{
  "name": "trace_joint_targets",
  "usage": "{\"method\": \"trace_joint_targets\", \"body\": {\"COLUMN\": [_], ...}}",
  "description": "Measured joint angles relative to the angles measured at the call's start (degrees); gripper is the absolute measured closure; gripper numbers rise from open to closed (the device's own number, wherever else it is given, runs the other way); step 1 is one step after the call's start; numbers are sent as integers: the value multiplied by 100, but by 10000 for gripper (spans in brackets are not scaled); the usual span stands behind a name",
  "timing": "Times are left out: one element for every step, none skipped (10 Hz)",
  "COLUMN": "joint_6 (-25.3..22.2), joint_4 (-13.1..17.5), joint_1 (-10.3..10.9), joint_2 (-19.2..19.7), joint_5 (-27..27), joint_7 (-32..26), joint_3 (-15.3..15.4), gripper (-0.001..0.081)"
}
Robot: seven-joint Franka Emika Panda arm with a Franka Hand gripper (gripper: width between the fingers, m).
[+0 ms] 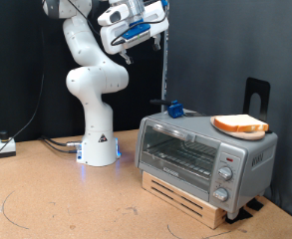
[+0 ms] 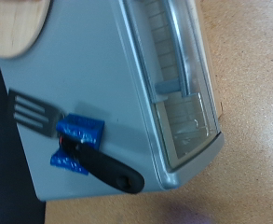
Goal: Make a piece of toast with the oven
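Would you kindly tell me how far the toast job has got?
Nothing looks done: the pale golden-crusted bread slice lies on a round tan wooden plate atop the boxy silver toaster oven, whose glass door is closed. The pincer hangs high above it. Bread has yet to enter the oven.

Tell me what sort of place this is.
Probably a robot lab test bench, not a kitchen: the oven sits on a wooden block on a bare brown table against a black backdrop, with a white arm bolted down and its gripper raised high above.
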Motion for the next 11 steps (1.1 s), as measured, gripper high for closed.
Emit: {"method": "trace_joint_targets", "body": {"joint_6": [-72,-110,-40,114,178,226,307,319,316,316,261], "joint_4": [0,-1,-2,-1,17,39,39,41,72,68,55], "joint_1": [100,220,270,269,265,263,263,263,263,263,272], "joint_2": [3,38,135,295,480,642,759,841,897,894,885], "joint_5": [21,26,18,20,69,127,155,161,161,161,237], "joint_7": [-547,-1042,-1269,-1264,-1093,-889,-763,-651,-566,-596,-780], "joint_3": [-121,-278,-357,-362,-362,-358,-347,-334,-318,-322,-362], "gripper": [-1,-1,-1,-1,-1,-1,-1,-1,-1,-1,-1]}}
